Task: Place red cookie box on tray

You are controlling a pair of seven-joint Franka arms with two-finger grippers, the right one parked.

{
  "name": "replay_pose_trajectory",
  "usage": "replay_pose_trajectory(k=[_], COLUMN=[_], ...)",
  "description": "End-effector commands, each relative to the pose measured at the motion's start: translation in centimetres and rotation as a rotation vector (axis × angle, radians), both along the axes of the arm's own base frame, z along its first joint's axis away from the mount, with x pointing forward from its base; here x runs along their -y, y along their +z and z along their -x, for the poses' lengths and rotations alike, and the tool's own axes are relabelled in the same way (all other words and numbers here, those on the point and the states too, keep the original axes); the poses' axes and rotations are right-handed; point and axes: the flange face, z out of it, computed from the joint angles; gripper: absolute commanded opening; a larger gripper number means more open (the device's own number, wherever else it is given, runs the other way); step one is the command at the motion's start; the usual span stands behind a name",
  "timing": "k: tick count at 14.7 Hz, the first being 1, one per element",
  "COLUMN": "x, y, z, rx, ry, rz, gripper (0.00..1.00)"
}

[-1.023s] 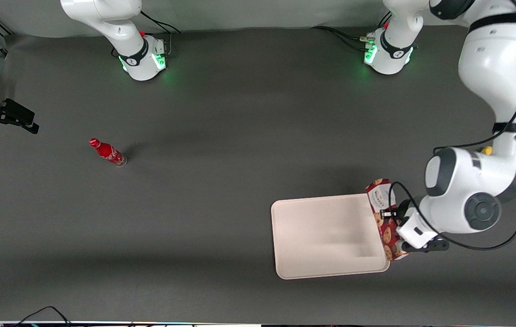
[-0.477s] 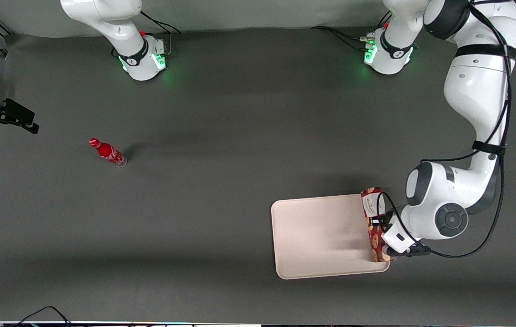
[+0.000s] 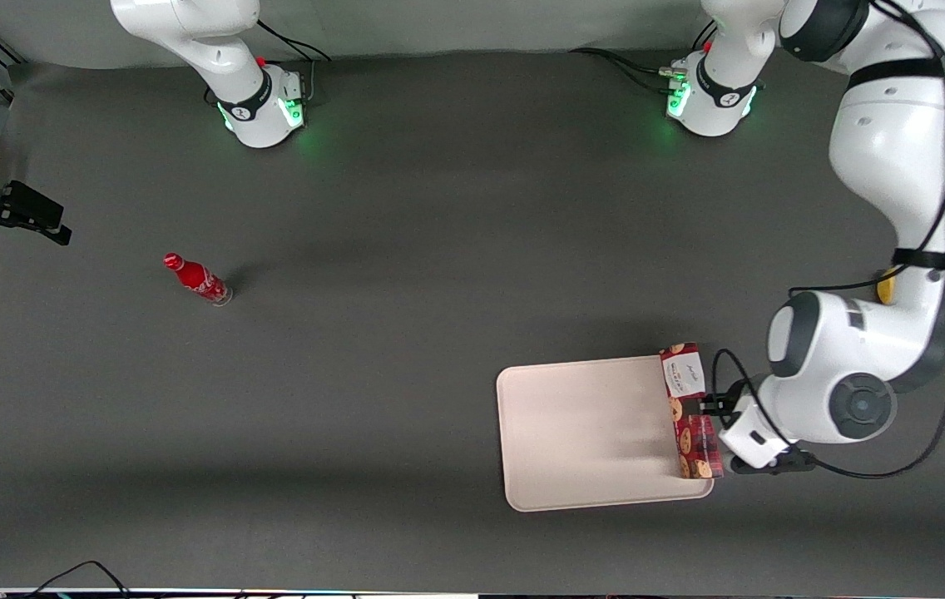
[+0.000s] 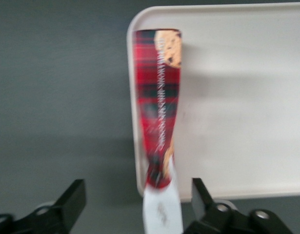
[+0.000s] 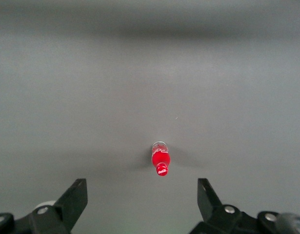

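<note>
**Box lying along the tray's edge, jaws spread**

The gripper (image 4: 139,204) has its jaws wide apart, a finger (image 4: 74,195) on either side of the box's white end and neither touching it. In the front view the gripper (image 3: 722,420) sits just beside the box (image 3: 691,412), at the tray's edge toward the working arm's end of the table. The box (image 4: 157,105) lies lengthwise on the tray (image 4: 247,97) along that rim, its white label end poking past the tray's corner. The tray (image 3: 589,433) is otherwise bare. A red bottle (image 3: 198,280) stands well apart, toward the parked arm's end.
</note>
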Motion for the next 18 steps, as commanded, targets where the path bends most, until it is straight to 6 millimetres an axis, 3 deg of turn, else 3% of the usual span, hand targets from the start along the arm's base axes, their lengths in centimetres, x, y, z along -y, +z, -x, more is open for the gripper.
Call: replay_pose_trajectory(k=[1, 5, 7, 9, 11, 13, 15, 18], x=[-2.6, -6.5, -8.8, -10.2, -12.2, -14.1, -14.4, -14.3], y=[10.3, 19.4, 21.4, 21.8, 20.0, 18.0, 17.7, 19.2], z=[1.6, 6.4, 9.9, 14.5, 19.4, 22.7, 23.1, 22.6], rx=[-0.07, -0.153, -0.213, -0.194, -0.136, -0.078, -0.064, -0.04], ry=[0.021, -0.056, -0.079, -0.089, -0.097, -0.106, -0.121, -0.121], rz=[-0.053, -0.096, -0.078, -0.09, -0.085, -0.03, -0.027, -0.031], gripper=[1.0, 1.0, 1.0, 1.0, 1.0, 1.0, 1.0, 1.0])
